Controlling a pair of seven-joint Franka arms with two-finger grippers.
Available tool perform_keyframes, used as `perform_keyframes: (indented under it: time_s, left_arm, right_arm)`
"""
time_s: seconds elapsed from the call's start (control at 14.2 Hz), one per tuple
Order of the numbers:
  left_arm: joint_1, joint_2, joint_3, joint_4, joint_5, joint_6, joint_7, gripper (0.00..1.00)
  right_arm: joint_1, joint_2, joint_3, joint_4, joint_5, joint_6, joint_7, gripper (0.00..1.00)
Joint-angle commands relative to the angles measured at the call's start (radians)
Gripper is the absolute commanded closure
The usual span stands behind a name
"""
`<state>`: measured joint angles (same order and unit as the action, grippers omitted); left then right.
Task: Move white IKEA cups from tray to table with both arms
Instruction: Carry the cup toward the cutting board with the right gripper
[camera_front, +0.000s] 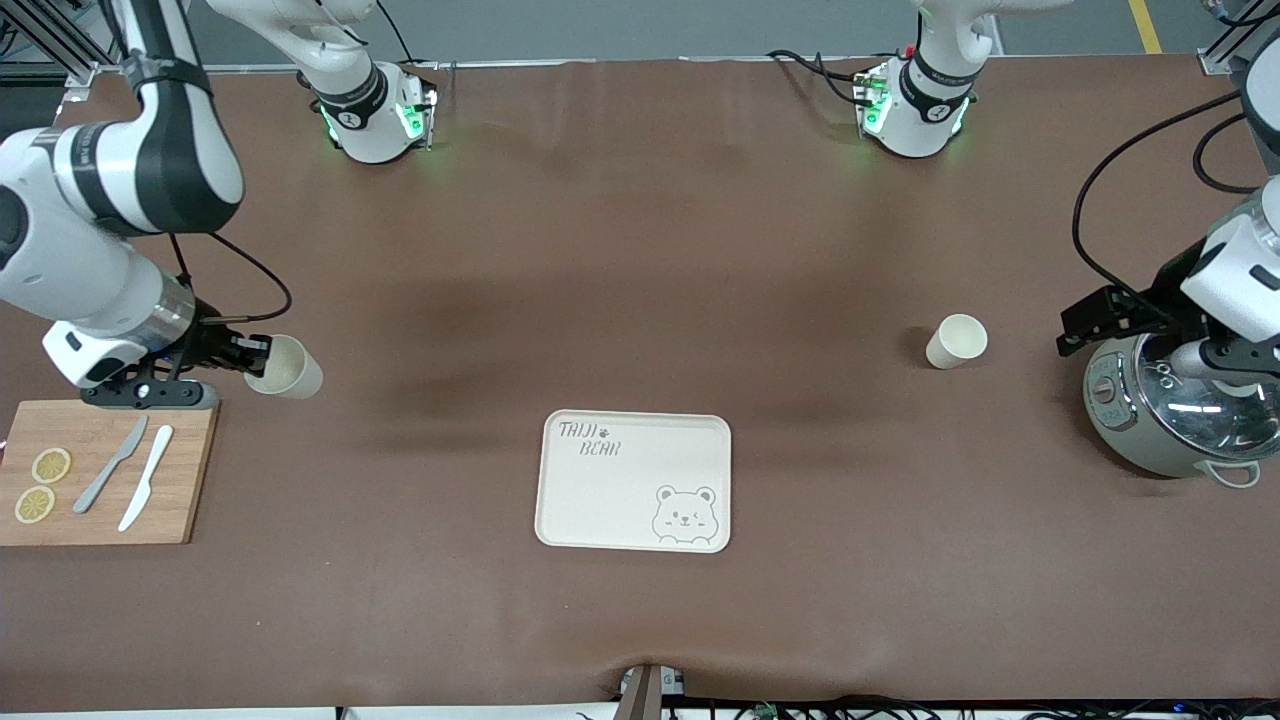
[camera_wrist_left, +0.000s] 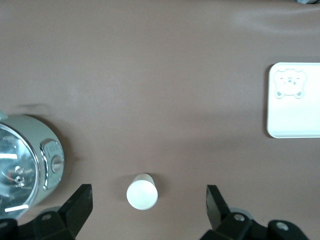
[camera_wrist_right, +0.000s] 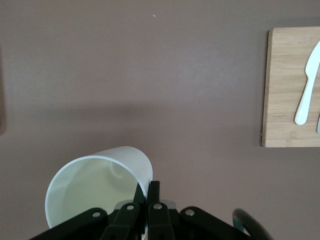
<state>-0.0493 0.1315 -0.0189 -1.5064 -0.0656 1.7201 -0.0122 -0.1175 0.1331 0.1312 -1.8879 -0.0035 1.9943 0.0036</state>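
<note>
One white cup stands upright on the brown table toward the left arm's end, beside the rice cooker. It shows from above in the left wrist view. My left gripper hangs over the cooker's edge, open and empty, apart from that cup. My right gripper is shut on the rim of the second white cup, one finger inside and one outside. This cup is tilted, held well above the table beside the cutting board.
A cream bear-printed tray lies mid-table, nearer the front camera than both cups; it shows in the left wrist view. A wooden cutting board carries two knives and lemon slices. A rice cooker stands at the left arm's end.
</note>
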Motion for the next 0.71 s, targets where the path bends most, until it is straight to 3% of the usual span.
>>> perform_keyframes:
  time_s: [0.0, 0.35, 0.64]
  left_arm:
    - [-0.011, -0.019, -0.01, 0.04, 0.029, -0.059, -0.035, 0.0]
    - [-0.024, -0.065, -0.01, 0.041, 0.029, -0.111, -0.038, 0.0]
    - [-0.034, -0.081, -0.013, 0.041, 0.07, -0.183, -0.037, 0.0]
  right_arm:
    - [-0.08, -0.039, 0.015, -0.109, 0.048, 0.093, -0.128, 1.0]
    - [-0.079, -0.023, 0.012, -0.224, 0.051, 0.315, -0.154, 1.0]
    - [-0.079, 0.066, 0.011, -0.25, 0.049, 0.47, -0.154, 1.0]
